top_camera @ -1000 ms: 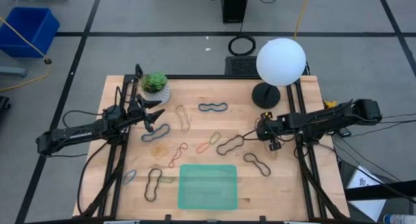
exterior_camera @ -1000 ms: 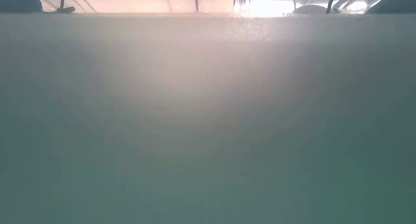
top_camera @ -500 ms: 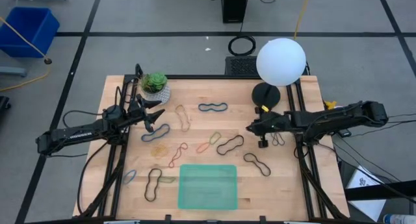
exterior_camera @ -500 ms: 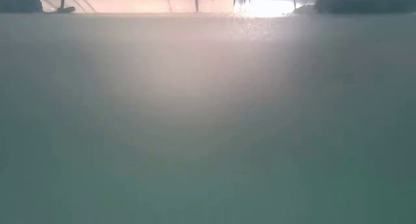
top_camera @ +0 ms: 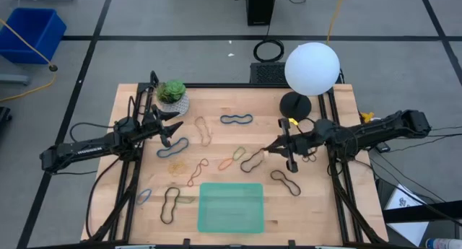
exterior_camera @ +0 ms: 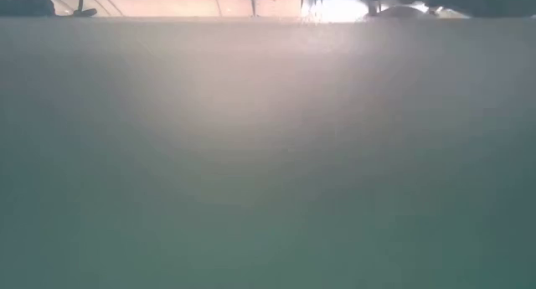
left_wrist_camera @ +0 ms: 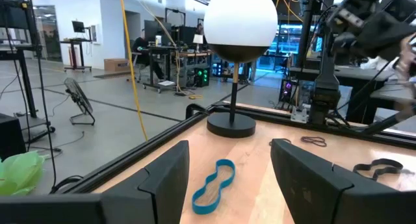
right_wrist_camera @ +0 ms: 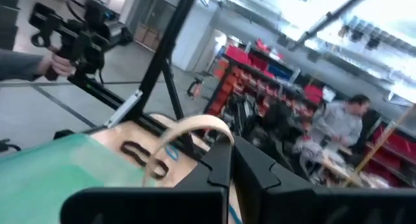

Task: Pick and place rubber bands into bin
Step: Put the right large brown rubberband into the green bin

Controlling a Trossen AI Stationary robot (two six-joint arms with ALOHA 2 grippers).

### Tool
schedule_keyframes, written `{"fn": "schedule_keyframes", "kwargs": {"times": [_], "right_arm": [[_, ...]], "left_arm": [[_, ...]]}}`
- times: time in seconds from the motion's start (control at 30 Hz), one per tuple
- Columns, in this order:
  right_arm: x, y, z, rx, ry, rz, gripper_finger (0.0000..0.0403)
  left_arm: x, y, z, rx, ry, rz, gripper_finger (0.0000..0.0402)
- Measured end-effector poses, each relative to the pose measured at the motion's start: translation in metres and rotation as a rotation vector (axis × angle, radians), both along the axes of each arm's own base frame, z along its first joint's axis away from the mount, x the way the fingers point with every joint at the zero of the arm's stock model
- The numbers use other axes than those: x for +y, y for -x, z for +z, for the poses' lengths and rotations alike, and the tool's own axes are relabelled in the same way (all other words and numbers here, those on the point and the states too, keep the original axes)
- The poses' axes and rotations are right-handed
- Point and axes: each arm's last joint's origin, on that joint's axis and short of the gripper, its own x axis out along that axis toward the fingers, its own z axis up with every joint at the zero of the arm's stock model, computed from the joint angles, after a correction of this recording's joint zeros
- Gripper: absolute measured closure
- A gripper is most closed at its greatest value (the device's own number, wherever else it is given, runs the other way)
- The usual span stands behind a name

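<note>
The right gripper (top_camera: 278, 149) is above the middle of the table (top_camera: 216, 105), a little to the right, and its fingers are closed on a tan rubber band (right_wrist_camera: 188, 130). In the right wrist view this band stands up as a pale arch from between the two dark fingers (right_wrist_camera: 218, 165). The green bin (top_camera: 231, 206) lies at the near edge of the table, well apart from the gripper. Other rubber bands (top_camera: 236, 119) lie flat on the wood around it: a blue one, black ones, an orange one. The left gripper (top_camera: 168, 126) waits over the left side, near a small green plant (top_camera: 172, 92), with its fingers apart. A white globe lamp (top_camera: 311, 67) stands at the far right corner.
</note>
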Motion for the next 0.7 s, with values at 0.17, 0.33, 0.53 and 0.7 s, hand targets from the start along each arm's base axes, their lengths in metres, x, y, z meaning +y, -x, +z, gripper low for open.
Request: {"fn": "schedule_keyframes", "kwargs": {"times": [0.17, 0.33, 0.53, 0.7], "right_arm": [[0.011, -0.008, 0.018, 0.010, 0.005, 0.043, 0.0402], [0.023, -0.029, 0.032, 0.102, 0.019, 0.081, 0.0403], [0.040, -0.063, 0.032, 0.202, 0.039, 0.118, 0.0403], [0.059, -0.086, 0.015, 0.276, 0.050, 0.163, 0.0403]], "left_arm": [[0.000, 0.000, 0.000, 0.001, 0.000, 0.000, 0.0178], [0.000, 0.000, 0.000, 0.000, 0.000, 0.000, 0.0178], [0.000, 0.000, 0.000, 0.002, 0.000, 0.000, 0.0178], [0.000, 0.000, -0.002, 0.024, 0.008, 0.000, 0.0179]]}}
